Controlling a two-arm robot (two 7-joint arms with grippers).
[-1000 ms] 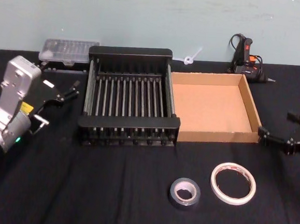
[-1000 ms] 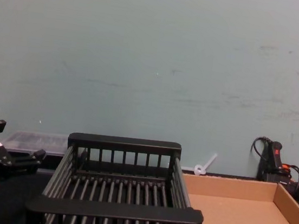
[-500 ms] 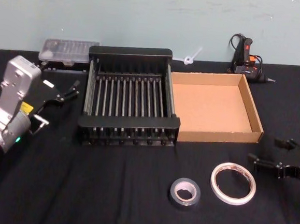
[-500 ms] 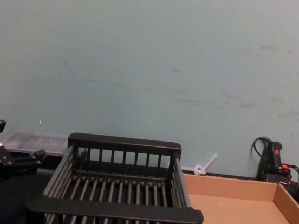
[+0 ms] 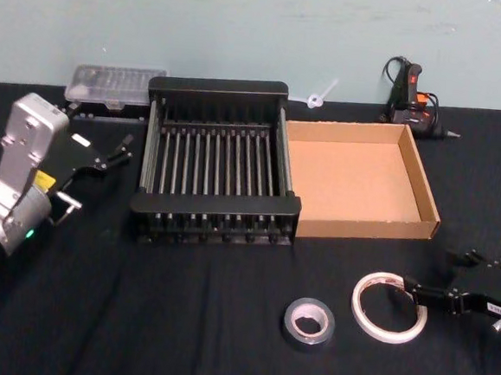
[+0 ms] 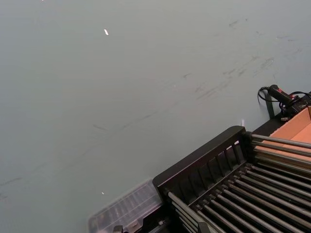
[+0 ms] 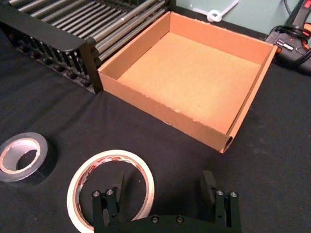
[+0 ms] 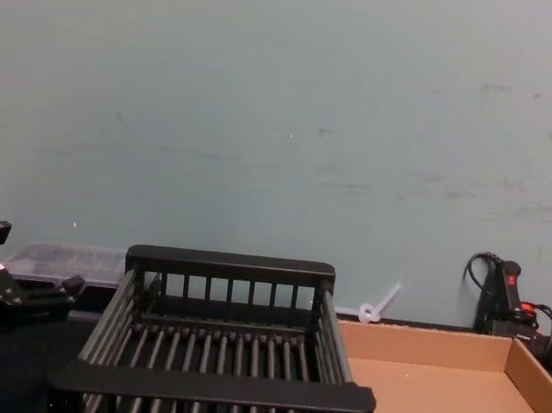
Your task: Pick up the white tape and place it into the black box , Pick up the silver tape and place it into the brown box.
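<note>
Nothing is delivered yet: the right gripper [image 7: 165, 190], jaws spread, straddles the white tape's [image 5: 388, 307] near-side rim, the silver tape [image 5: 308, 321] lies beyond its left jaw, the black box [image 5: 218, 172] and brown box [image 5: 424, 188] are empty, and the left gripper [image 5: 114, 152] is parked open.

In our chest view the black box [image 8: 214, 385] and the brown box [image 8: 453, 410] are cut off at the bottom edge. In our right wrist view the white tape [image 7: 111, 187] is partly hidden behind one finger [image 7: 118, 191] of the right gripper [image 7: 165, 190].
</note>
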